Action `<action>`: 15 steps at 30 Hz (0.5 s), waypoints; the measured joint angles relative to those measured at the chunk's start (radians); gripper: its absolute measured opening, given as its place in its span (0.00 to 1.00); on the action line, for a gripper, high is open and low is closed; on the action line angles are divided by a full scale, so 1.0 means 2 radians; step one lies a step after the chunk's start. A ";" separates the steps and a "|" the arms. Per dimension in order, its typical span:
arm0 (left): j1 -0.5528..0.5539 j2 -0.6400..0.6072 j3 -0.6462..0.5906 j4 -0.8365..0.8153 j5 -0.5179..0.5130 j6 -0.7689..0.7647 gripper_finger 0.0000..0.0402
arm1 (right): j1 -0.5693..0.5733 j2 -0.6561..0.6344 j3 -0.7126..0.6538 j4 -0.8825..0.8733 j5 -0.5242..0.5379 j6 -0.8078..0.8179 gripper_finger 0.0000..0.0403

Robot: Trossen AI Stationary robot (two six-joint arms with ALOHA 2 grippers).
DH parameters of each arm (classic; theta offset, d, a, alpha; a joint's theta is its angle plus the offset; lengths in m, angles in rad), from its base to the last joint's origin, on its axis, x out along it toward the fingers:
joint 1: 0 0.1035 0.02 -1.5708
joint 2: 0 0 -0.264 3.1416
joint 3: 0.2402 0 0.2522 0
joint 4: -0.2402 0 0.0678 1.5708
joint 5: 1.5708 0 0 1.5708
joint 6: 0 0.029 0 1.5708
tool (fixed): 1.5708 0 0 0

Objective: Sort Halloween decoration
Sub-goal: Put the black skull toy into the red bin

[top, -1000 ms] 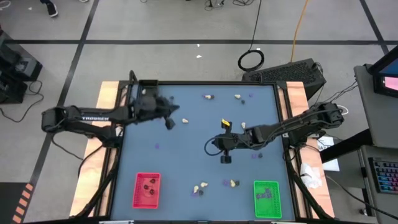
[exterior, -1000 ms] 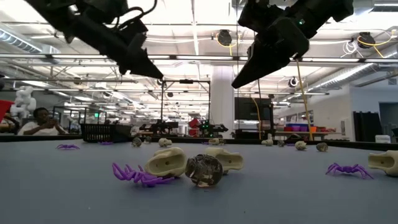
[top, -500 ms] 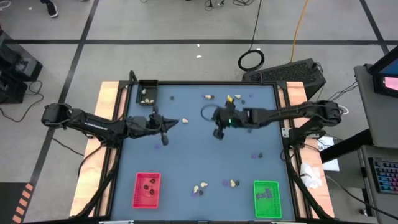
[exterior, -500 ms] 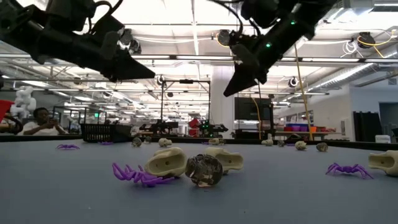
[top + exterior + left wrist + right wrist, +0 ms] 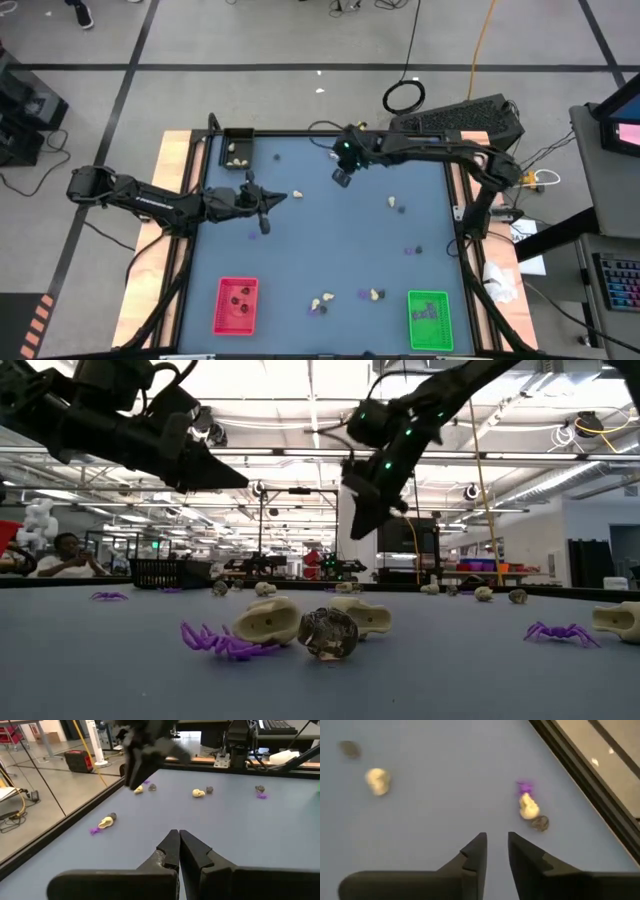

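The Halloween decoration lies scattered on the blue table: cream lumps [image 5: 392, 203] [image 5: 297, 194], purple bits [image 5: 408, 250] and dark lumps. In the right wrist view a cream lump [image 5: 528, 809], a purple bit [image 5: 524, 786] and a dark lump [image 5: 540, 823] lie together by the table's edge, ahead of my right gripper [image 5: 497, 842]. That gripper [image 5: 341, 180] hangs open above the table's far middle, slanting down, with nothing between its fingers. My left gripper [image 5: 276, 196] [image 5: 178, 837] is shut and empty above the table's far left part, pointing toward the right edge.
A black tray [image 5: 237, 150] with cream lumps stands at the far left corner, a red tray [image 5: 236, 305] at the near left and a green tray [image 5: 429, 320] at the near right. More trinkets [image 5: 323, 300] [image 5: 375, 294] lie near the front edge.
My right gripper has swept from the table's middle toward the far edge and a little to the left, staying well above the table and tipping as it went. My left gripper sank and drew back a little from the black tray, then kept still.
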 joint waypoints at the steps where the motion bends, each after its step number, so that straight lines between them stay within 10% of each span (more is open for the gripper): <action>1: 0.000 0.000 0.000 0.000 0.000 0.000 0.02 | -0.005 0.012 0.010 -0.010 0.000 0.004 0.19; 15: 0.000 0.000 0.000 -0.003 0.006 0.000 0.02 | -0.066 0.109 0.069 -0.040 0.001 0.079 0.40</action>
